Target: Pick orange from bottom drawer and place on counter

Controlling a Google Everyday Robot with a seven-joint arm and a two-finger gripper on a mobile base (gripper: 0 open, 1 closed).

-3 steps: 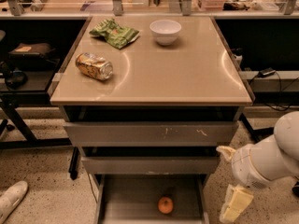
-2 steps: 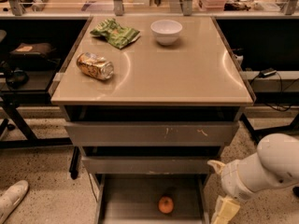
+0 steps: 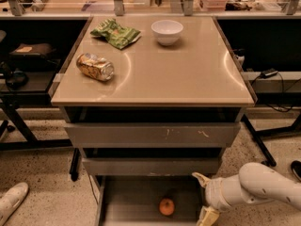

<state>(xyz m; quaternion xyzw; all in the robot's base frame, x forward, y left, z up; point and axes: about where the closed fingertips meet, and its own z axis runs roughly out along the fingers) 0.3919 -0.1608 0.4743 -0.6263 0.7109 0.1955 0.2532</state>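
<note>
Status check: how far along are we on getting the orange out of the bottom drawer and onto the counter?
Done: the bottom drawer stands open, with the orange lying on its floor. In hand: the gripper is low at the drawer's right edge, beside the orange and not touching it. Left: grasp the orange, lift it and set it on the counter.

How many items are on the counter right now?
3: a green bag at the back left, a white bowl at the back centre, a crushed can on the left. None seems hidden. The gripper is low, right of the bottom drawer.
</note>
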